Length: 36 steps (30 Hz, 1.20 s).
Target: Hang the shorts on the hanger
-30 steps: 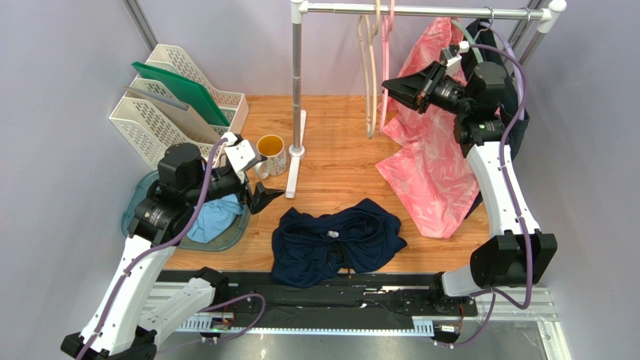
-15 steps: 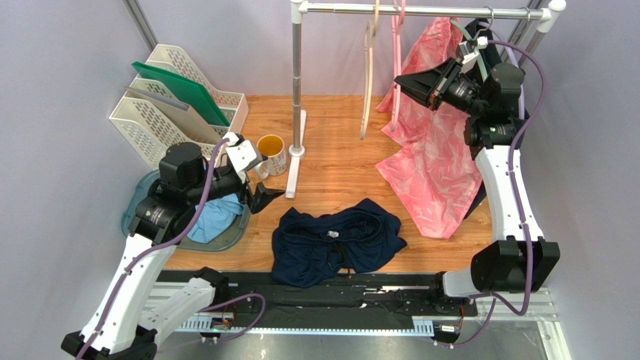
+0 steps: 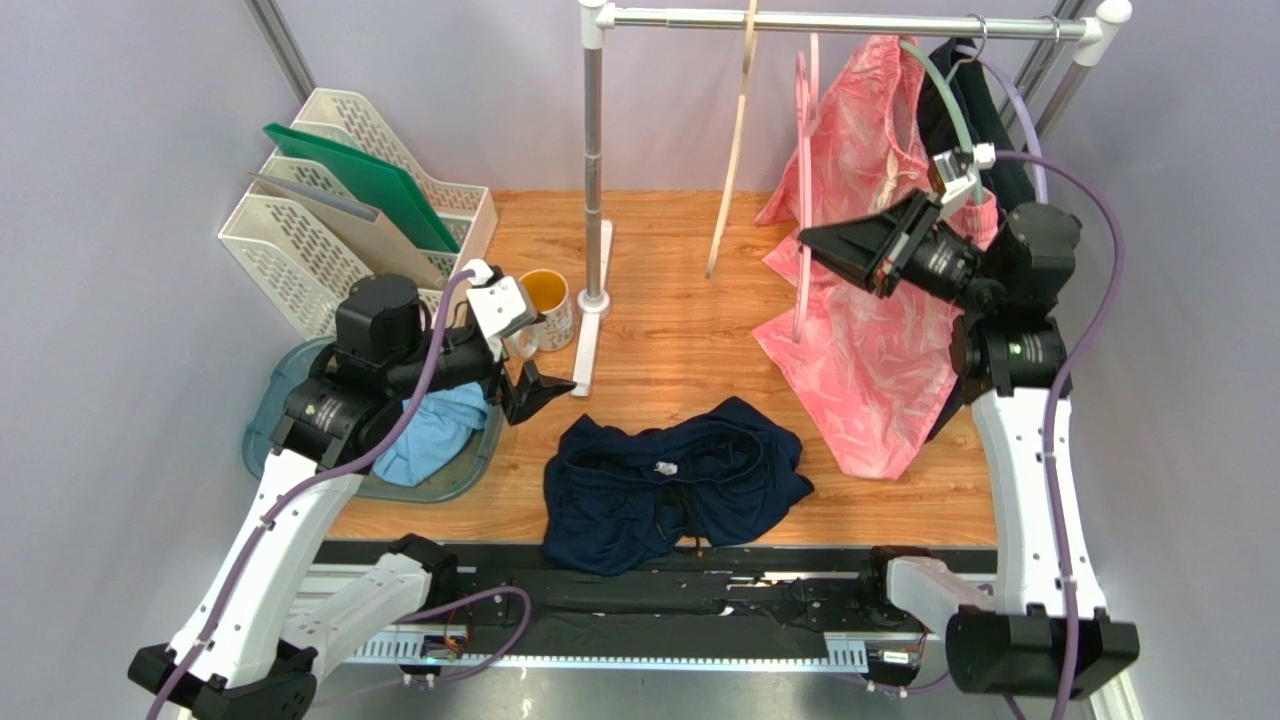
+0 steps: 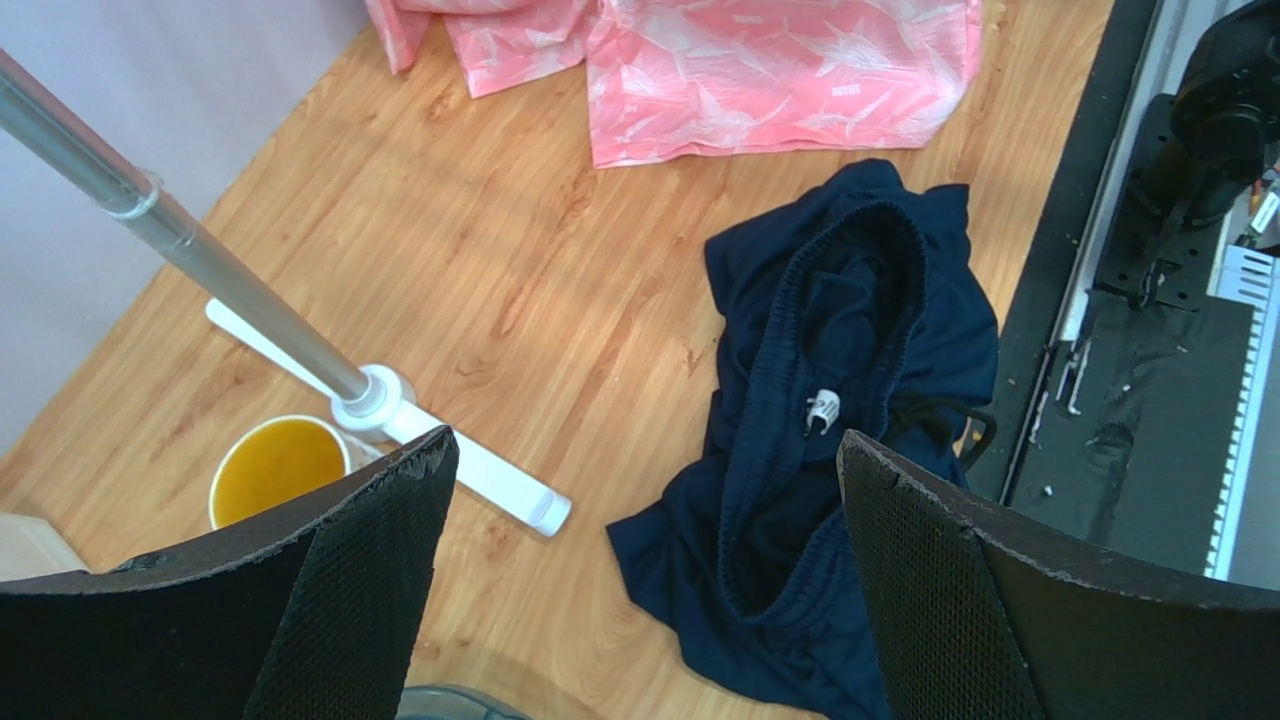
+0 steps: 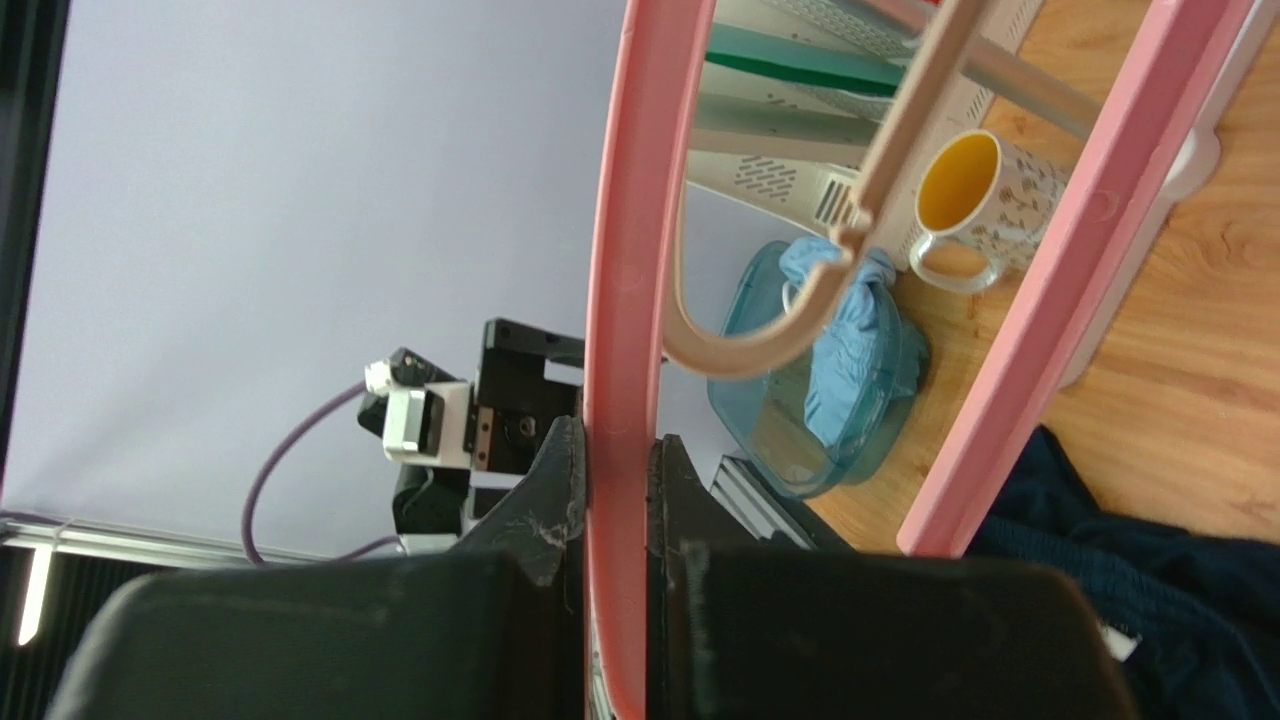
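The navy shorts (image 3: pixel 669 480) lie crumpled on the wooden table near its front edge, white label up, and also show in the left wrist view (image 4: pixel 842 450). The pink hanger (image 3: pixel 807 180) hangs edge-on below the rail. My right gripper (image 3: pixel 813 240) is shut on one of its thin arms (image 5: pixel 621 300), raised above the table's right half. I cannot tell whether its hook is on the rail. My left gripper (image 3: pixel 534 393) is open and empty, left of the shorts and above the table (image 4: pixel 646 450).
A beige hanger (image 3: pixel 732 150) hangs tilted beside the pink one. Pink patterned shorts (image 3: pixel 872 330) hang from the rail (image 3: pixel 842 21) down onto the table. The rack pole (image 3: pixel 595 150), a mug (image 3: pixel 541 300), a file rack (image 3: pixel 346 195) and a tray (image 3: pixel 286 393) holding a light blue garment stand at the left.
My right gripper has moved right and nearer with the pink hanger in it. The hanger has followed and the beige hanger has swung. The left arm has shifted slightly.
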Motion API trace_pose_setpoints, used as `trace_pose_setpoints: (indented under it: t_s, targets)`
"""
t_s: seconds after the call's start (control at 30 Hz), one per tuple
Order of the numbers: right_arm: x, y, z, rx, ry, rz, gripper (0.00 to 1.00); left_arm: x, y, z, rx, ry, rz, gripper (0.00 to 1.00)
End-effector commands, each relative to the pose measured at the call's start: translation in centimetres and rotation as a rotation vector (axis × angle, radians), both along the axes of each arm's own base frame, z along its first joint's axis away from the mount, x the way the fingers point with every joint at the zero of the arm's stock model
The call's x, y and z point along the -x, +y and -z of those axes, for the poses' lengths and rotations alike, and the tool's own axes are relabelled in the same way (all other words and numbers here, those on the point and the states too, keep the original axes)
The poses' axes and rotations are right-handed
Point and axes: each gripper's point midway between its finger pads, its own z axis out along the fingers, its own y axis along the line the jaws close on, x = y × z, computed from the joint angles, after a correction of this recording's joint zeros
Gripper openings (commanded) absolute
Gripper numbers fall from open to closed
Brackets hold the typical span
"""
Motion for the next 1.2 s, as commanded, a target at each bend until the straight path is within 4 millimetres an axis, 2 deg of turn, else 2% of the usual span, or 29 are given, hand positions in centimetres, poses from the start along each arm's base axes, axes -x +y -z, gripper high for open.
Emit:
trace_pose_setpoints:
  t_s: [0.0, 0.07, 0.17, 0.2, 0.27, 0.3, 0.37, 0.4, 0.53, 0.57, 0.67, 0.73, 0.9, 1.03, 1.1, 1.17]
  targets:
    - [3.3, -0.2, 2.8, 0.037, 0.069, 0.019, 0.00, 0.2, -0.4, -2.1, 0.020, -0.051, 0.039, 0.99]
    - [4.2, -0.1, 4.6, 0.056, 0.095, 0.005, 0.00, 0.3, -0.6, -2.2, 0.024, -0.047, 0.050, 0.99]
    - [6.8, 0.2, 6.9, 0.094, 0.133, -0.039, 0.00, 0.7, -0.7, -2.2, 0.037, -0.052, 0.071, 0.99]
    - [8.3, 0.3, 8.8, 0.126, 0.149, -0.062, 0.00, 0.8, -0.7, -2.2, 0.044, -0.054, 0.071, 1.00]
    - [10.3, 0.5, 10.4, 0.161, 0.143, -0.108, 0.00, 1.3, -0.7, -2.2, 0.053, -0.077, 0.081, 1.00]
    - [11.8, 0.6, 11.8, 0.169, 0.181, -0.127, 0.00, 1.5, -0.7, -2.2, 0.051, -0.090, 0.089, 0.99]
    - [13.9, 0.7, 13.0, 0.198, 0.178, -0.154, 0.00, 1.7, -0.5, -1.9, 0.052, -0.105, 0.090, 0.99]
    - [15.1, 0.7, 14.6, 0.217, 0.227, -0.175, 0.00, 1.8, -0.5, -1.9, 0.052, -0.115, 0.093, 0.99]
    - [18.5, 1.1, 17.6, 0.207, 0.296, -0.258, 0.00, 2.4, -0.4, -0.7, 0.019, -0.167, 0.136, 0.99]
    - [19.7, 1.3, 17.9, 0.192, 0.323, -0.290, 0.00, 2.7, -0.4, -0.3, 0.010, -0.191, 0.158, 0.99]
    - [21.3, 1.4, 18.3, 0.198, 0.285, -0.368, 0.00, 3.4, -0.1, 0.6, -0.010, -0.295, 0.186, 0.98]
    - [21.9, 1.7, 18.2, 0.193, 0.272, -0.413, 0.00, 3.1, 0.1, -0.6, 0.026, -0.427, 0.157, 0.98]
    - [23.5, 2.3, 18.2, 0.180, 0.271, -0.521, 0.00, 3.3, -0.6, -0.2, -0.009, -0.513, 0.249, 0.97]
    - [24.8, 2.9, 17.4, 0.215, 0.187, -0.639, 0.00, 3.7, -2.0, 0.6, -0.029, -0.526, 0.381, 0.95]
    - [24.5, 3.3, 16.9, 0.239, 0.134, -0.673, 0.00, 4.2, -2.8, 0.9, -0.046, -0.548, 0.443, 0.94]
    - [25.0, 3.7, 15.8, 0.254, 0.070, -0.735, 0.00, 4.4, -3.4, 1.6, -0.082, -0.566, 0.492, 0.93]
